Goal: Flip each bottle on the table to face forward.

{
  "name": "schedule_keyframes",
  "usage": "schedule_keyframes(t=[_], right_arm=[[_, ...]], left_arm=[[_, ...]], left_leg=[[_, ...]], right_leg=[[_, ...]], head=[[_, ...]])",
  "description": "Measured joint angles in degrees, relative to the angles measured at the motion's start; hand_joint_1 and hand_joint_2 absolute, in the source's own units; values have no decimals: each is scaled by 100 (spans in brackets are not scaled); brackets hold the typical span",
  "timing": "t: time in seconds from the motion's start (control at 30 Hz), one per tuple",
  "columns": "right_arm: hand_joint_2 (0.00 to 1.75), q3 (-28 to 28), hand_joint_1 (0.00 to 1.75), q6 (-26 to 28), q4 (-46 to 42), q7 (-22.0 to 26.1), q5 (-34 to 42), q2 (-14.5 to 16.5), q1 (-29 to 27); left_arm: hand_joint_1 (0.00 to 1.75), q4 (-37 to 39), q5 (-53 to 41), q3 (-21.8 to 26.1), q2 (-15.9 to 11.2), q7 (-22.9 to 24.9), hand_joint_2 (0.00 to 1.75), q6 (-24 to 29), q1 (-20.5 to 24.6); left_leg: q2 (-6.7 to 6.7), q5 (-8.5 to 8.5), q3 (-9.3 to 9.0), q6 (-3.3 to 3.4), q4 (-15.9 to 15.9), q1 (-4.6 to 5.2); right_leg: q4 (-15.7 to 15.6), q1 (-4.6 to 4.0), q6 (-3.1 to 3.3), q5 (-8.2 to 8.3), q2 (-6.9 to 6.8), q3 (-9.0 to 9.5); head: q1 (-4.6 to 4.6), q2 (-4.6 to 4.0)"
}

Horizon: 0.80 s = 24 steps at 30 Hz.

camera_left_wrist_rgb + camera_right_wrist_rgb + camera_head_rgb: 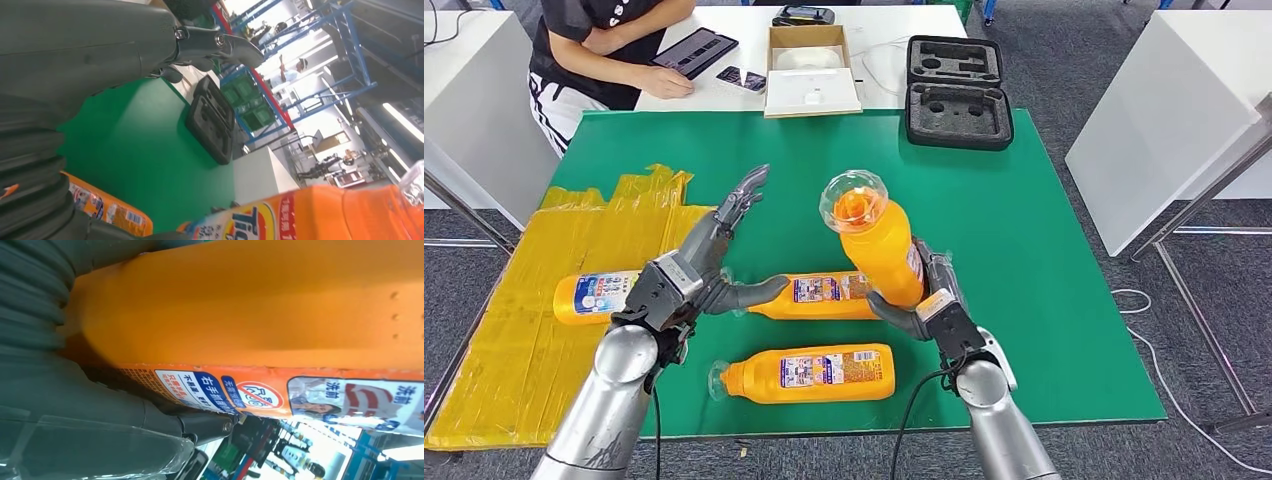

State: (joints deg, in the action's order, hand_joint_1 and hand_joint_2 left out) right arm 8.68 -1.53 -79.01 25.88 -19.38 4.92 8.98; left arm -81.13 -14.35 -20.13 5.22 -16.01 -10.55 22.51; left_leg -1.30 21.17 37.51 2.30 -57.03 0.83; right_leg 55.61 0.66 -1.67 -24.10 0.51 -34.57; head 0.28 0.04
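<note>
A: What was the left hand [692, 278] doing?

B: It held nothing. Its fingers [742, 203] were stretched out straight and apart, pointing up and away over the green desk [1044, 250], with the thumb reaching sideways over the neck end of the middle bottle [819, 296], well above it and not touching.

A: And left of those fingers?

B: A bottle [594, 296] lay flat on the yellow sheet [514, 330], partly hidden behind the wrist. Just below the hand, the near bottle [809, 374] lay on its side on the desk, cap toward the left arm, label up.

A: The right hand [924, 300]?

B: It was wrapped round the base of a raised bottle [879, 245], lifted clear of the desk and tilted, its clear cap [853, 200] up and leaning toward the left fingers. In the right wrist view that bottle [250, 315] lay tight against the palm, its label edge beside the fingers.

A: Anything beyond the fingers?

B: A black foam case [957, 92] sat open at the desk's far edge, and a person [594, 50] sat at the white table [724, 90] behind it.
</note>
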Motion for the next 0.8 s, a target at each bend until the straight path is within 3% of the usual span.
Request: schedule_keyframes(t=[0.43, 0.8], right_arm=[[175, 363, 175, 42, 190, -56, 60, -4, 193], [175, 761, 175, 401, 361, -119, -162, 46, 537]], left_arm=[[0, 126, 283, -361, -2, -132, 175, -15, -63], [0, 125, 768, -479, 4, -150, 175, -150, -201]], left_leg=[[-2, 0, 3, 0, 0, 0], [0, -1, 2, 1, 0, 0]], right_leg=[[0, 1, 0, 0, -1, 0], [1, 0, 0, 0, 0, -1]], head=[[-1, 0], [0, 0]])
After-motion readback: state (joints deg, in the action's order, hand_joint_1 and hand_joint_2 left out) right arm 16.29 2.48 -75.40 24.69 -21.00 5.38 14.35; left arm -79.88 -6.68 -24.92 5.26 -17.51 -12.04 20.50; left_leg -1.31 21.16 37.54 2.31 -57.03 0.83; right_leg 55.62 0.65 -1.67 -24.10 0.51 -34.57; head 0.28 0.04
